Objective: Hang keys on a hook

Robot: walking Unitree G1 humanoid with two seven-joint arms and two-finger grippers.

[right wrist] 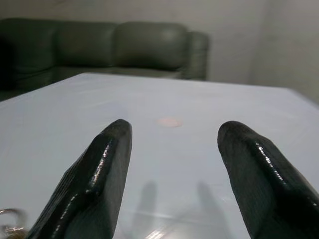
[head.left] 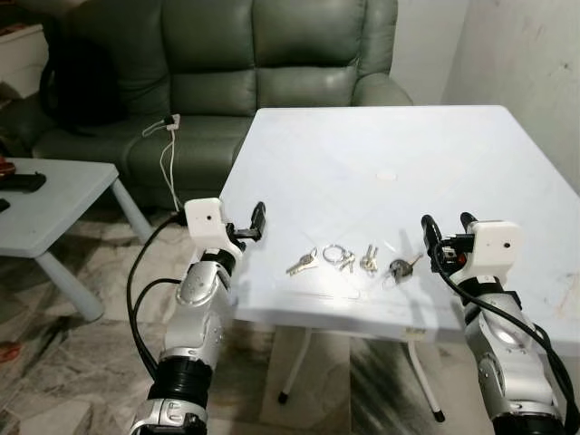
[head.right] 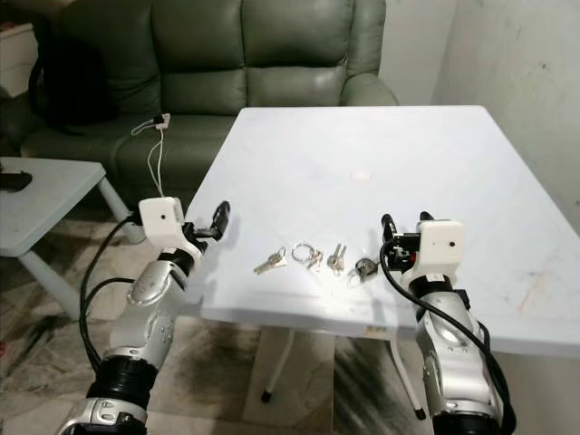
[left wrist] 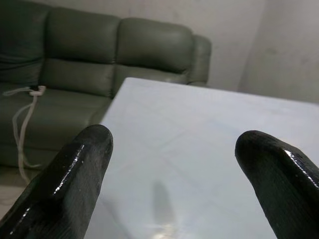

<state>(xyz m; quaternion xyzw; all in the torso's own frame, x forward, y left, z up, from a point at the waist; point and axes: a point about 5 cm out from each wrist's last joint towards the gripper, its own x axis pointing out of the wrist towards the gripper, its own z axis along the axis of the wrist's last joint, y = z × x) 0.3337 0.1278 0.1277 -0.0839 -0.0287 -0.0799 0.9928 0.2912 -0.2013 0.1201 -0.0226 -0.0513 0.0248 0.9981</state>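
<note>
Several silver keys (head.left: 303,264) on a ring (head.left: 335,253) lie strung out near the front edge of the white table (head.left: 381,145), with more keys (head.left: 368,260) and a dark fob (head.left: 399,267) at their right end. My left gripper (head.left: 246,225) hovers open over the table's front left corner, left of the keys. Just right of the fob, my right gripper (head.left: 446,225) is open too. Both wrist views show wide-spread black fingers (left wrist: 75,174) (right wrist: 99,169) above bare tabletop. A bit of the ring (right wrist: 10,214) peeks in beside the right gripper's finger.
A green leather sofa (head.left: 227,72) stands behind the table, with a white cable (head.left: 168,154) draped over its seat. A low pale table (head.left: 45,208) with a black item on it is at the left. A plaster wall (head.left: 535,63) is on the right.
</note>
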